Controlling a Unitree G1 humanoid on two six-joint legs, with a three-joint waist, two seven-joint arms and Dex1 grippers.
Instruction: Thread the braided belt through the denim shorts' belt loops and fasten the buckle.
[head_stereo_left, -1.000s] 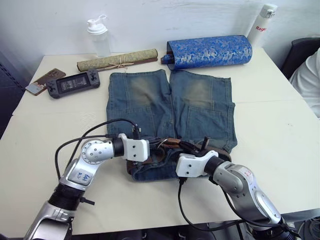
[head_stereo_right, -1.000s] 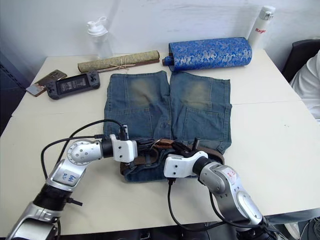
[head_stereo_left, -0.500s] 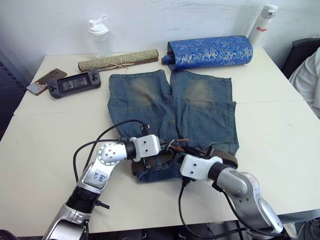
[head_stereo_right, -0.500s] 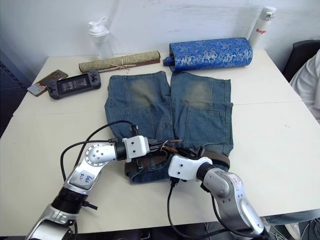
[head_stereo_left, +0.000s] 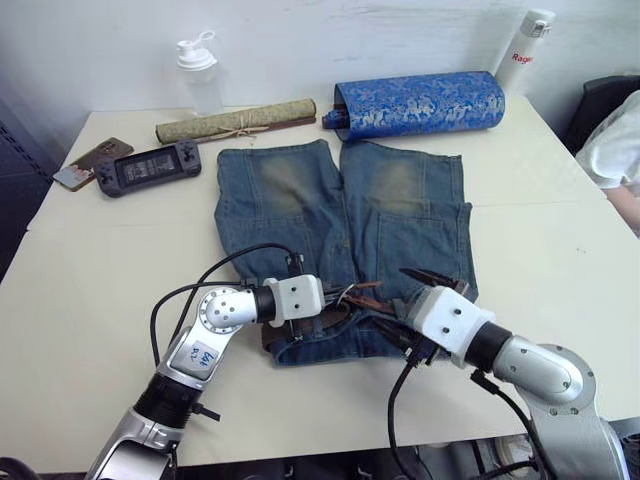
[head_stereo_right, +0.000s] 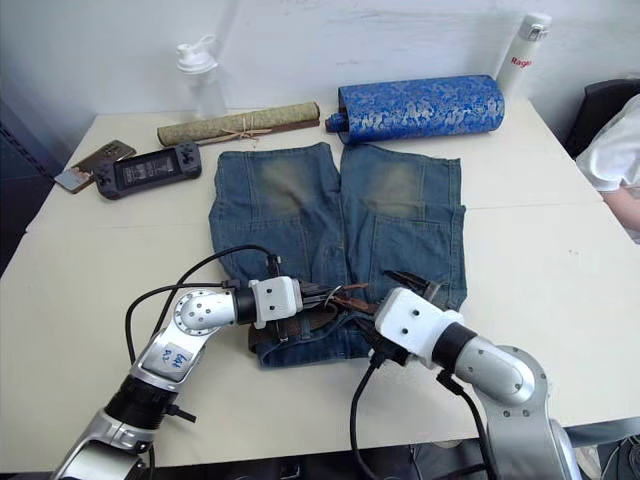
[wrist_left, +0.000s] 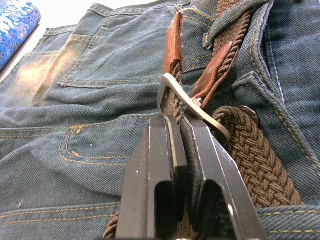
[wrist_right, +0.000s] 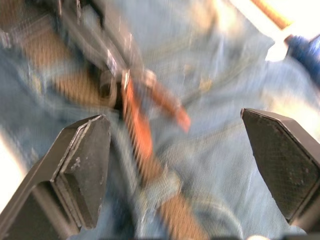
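Observation:
The denim shorts (head_stereo_left: 340, 210) lie flat on the table, waistband nearest me. The braided belt (wrist_left: 255, 150) runs along the waistband and passes under a belt loop (wrist_left: 227, 20). My left gripper (wrist_left: 175, 150) is shut on the belt just behind the silver buckle (wrist_left: 192, 107), beside the tan leather tab (wrist_left: 172, 40). At the waistband's middle, the left gripper (head_stereo_left: 343, 298) points right. My right gripper (head_stereo_left: 410, 305) hovers over the waistband's right part, open wide, its pads (wrist_right: 85, 165) apart and holding nothing.
A blue brocade roll (head_stereo_left: 420, 103), a tan scroll (head_stereo_left: 235, 120), a handheld console (head_stereo_left: 145, 167), a phone (head_stereo_left: 85, 158), a clear bottle (head_stereo_left: 197, 70) and a white bottle (head_stereo_left: 525, 45) stand at the table's back. A person's sleeve (head_stereo_left: 612, 150) shows at the right edge.
My right gripper has opened wide, let go of the belt and drawn back to the right. The left gripper has shifted right along the waistband, still shut on the belt.

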